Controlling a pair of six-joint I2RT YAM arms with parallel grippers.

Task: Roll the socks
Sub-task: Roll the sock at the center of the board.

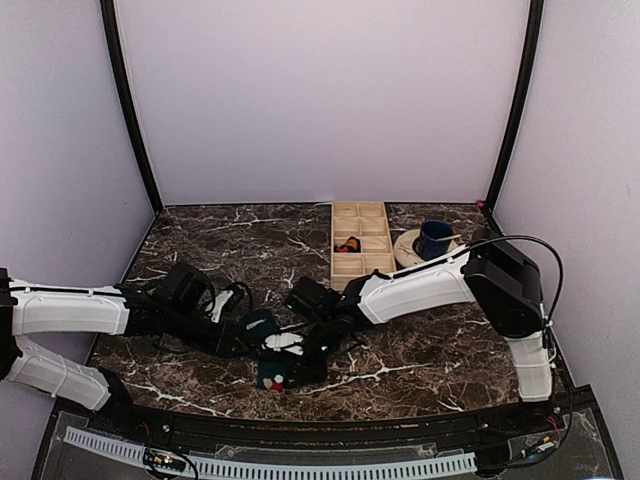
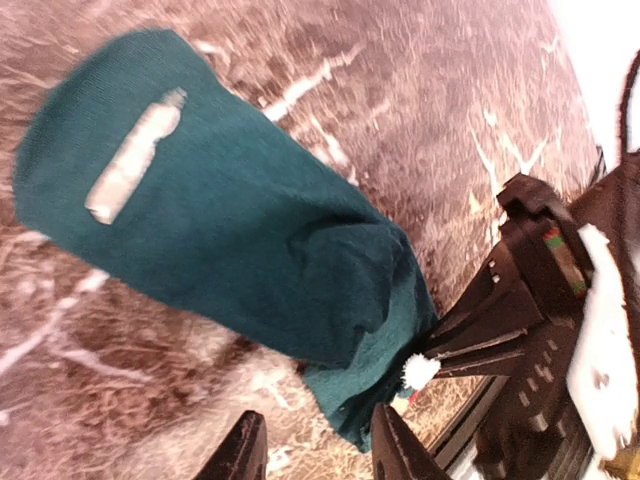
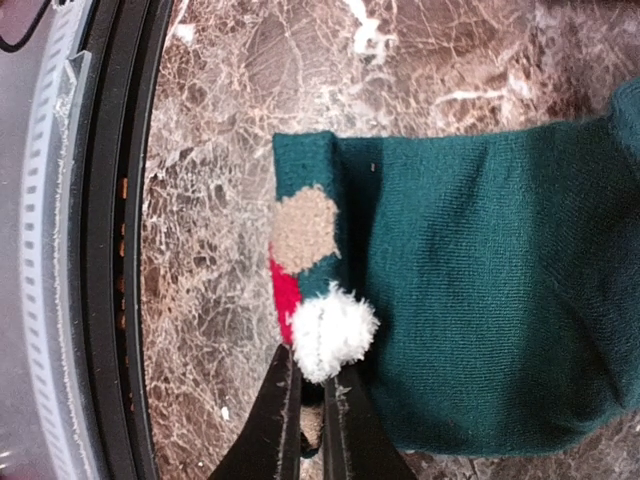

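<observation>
The teal sock lies flat on the dark marble table, on the near side of the wooden tray and a little to its left, close to the table's front edge. It is a soft knitted fabric with a fine ribbed surface. One end is broad and rounded. The other end is bunched into folds. On the broad part sits a narrow pale strip, like a label.

At the folded end, the right wrist view shows a beige patch with ragged edges, a red patch below it and a fluffy white pom-pom. The right gripper has its thin black fingers almost together, and they seem to pinch the sock's edge just at the pom-pom.

The left gripper is at the same end of the sock, beside the right one. Its two dark, pointed fingers stand apart, and the sock's tip reaches into the gap between them without being squeezed.

The tray is of light wood, long and divided into small square compartments. One compartment holds a small dark thing with red and orange; what it is, I cannot tell. Just to the right of the tray a dark blue mug stands on a pale round plate.
</observation>
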